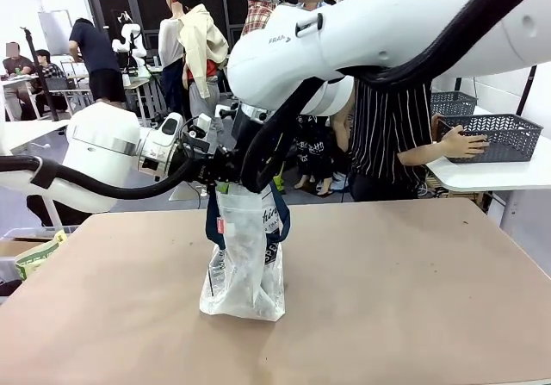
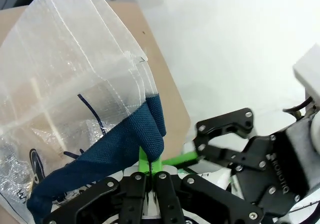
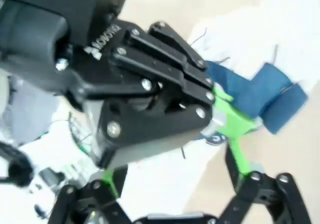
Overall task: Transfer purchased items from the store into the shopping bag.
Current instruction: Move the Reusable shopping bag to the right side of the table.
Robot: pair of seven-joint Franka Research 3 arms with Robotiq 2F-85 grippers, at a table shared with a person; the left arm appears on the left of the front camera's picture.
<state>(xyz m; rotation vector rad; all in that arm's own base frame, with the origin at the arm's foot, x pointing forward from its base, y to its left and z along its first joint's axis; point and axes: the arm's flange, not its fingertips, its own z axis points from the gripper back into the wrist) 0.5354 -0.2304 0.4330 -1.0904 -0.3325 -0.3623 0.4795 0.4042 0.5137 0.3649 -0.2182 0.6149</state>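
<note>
The shopping bag (image 1: 245,264) stands upright in the middle of the brown table, translucent white with navy strap handles. My left gripper (image 1: 213,168) is shut on one navy strap (image 2: 150,129) at the bag's mouth and holds it up. My right gripper (image 2: 192,146) hangs right beside it at the mouth, its fingers (image 3: 235,159) spread open with nothing between them. The store (image 1: 504,135), a dark lattice basket, sits on a white side table at the far right, and a person's hand (image 1: 461,144) rests on it. The purchased items cannot be made out.
A second lattice basket (image 1: 452,102) stands behind the first. The white side table (image 1: 491,176) borders the far right corner. A cardboard box with a yellow-green packet (image 1: 34,256) sits off the table's left edge. My right arm (image 1: 387,32) crosses high over the bag.
</note>
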